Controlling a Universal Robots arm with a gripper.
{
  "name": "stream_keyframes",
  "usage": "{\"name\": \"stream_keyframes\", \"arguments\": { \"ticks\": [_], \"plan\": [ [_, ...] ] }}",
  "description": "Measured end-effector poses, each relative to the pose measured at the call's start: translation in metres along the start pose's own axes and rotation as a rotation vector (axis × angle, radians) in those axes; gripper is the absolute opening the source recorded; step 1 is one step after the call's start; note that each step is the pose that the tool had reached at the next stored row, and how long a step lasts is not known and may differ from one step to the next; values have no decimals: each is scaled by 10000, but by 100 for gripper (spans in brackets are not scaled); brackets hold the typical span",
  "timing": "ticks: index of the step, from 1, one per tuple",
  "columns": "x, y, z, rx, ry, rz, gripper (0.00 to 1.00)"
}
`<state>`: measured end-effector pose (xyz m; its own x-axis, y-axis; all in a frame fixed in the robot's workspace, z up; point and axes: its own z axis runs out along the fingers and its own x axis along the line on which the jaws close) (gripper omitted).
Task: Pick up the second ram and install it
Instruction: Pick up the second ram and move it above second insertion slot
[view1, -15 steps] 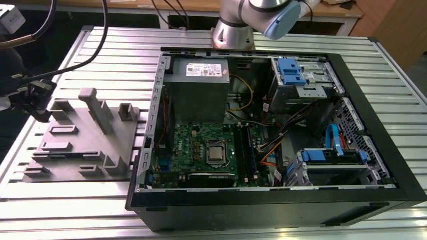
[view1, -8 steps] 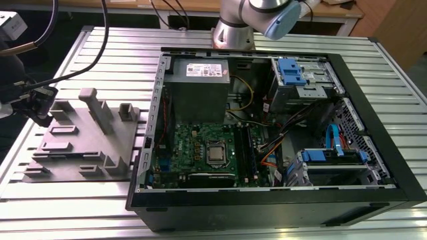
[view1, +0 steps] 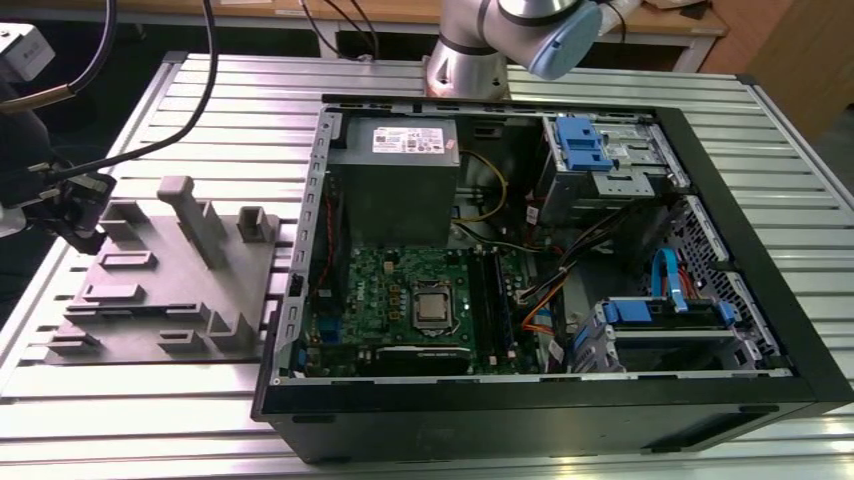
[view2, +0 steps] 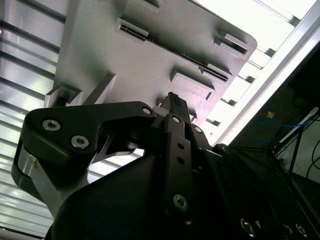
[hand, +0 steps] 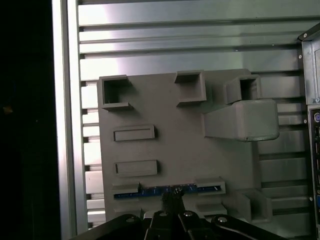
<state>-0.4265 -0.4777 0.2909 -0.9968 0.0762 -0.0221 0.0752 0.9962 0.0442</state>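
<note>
You have the open computer case (view1: 561, 405), a white label (view1: 414, 140) on its power supply (view1: 394, 200), print unreadable. On the grey fixture (hand: 175, 150) beside it, the second ram (hand: 152, 190), a thin blue strip, stands edge-up in a slot (hand: 210, 187); the gripper (hand: 172, 199) hovers above the fixture, jaws drawn together

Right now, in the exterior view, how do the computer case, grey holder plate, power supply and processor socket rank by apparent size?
Largest to smallest:
1. computer case
2. grey holder plate
3. power supply
4. processor socket
No two look alike in size.
</note>
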Motion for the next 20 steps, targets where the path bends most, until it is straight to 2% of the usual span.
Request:
{"name": "stream_keyframes", "arguments": {
  "ticks": [6, 9, 20],
  "plan": [
    [0, 0, 1, 0, -1, -2, 7],
    [0, 0, 2, -13, 8, -195, 7],
    [1, -1, 11, -53, 91, -2043, 7]
  ]
}}
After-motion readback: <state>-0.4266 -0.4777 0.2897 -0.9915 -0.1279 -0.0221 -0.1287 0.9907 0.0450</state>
